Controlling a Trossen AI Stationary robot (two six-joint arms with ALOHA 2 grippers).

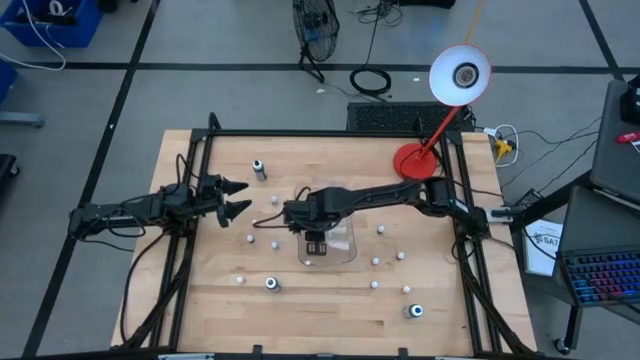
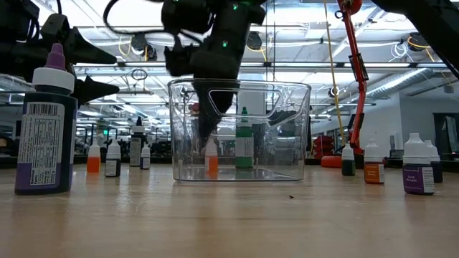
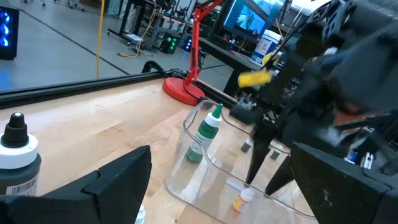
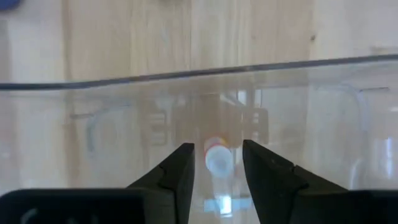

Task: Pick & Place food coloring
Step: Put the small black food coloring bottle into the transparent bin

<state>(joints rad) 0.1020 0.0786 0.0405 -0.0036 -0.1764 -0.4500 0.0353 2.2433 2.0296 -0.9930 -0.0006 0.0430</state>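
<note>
The left hand (image 1: 243,197) hovers over the left part of the bench (image 1: 200,290) with its two fingers spread wide and nothing between them; beyond it, toward the far edge, stands one dark bottle (image 1: 259,169) with a pale cap. To that hand's right, the right hand (image 1: 316,243) reaches down into the clear tray (image 1: 345,252) near the middle of the bench, its fingers parted. An orange food coloring bottle (image 4: 217,157) with a white cap stands upright on the tray floor right between those fingers, and the pictures do not settle whether they touch it. A green bottle (image 2: 244,147) stands upright in the same tray, just beside the right hand. More small bottles (image 1: 377,261) are scattered on the bench to the right of that hand and nearer the front edge, well apart from one another. A red desk lamp (image 1: 432,120) stands at the far right corner, behind the right arm.
</note>
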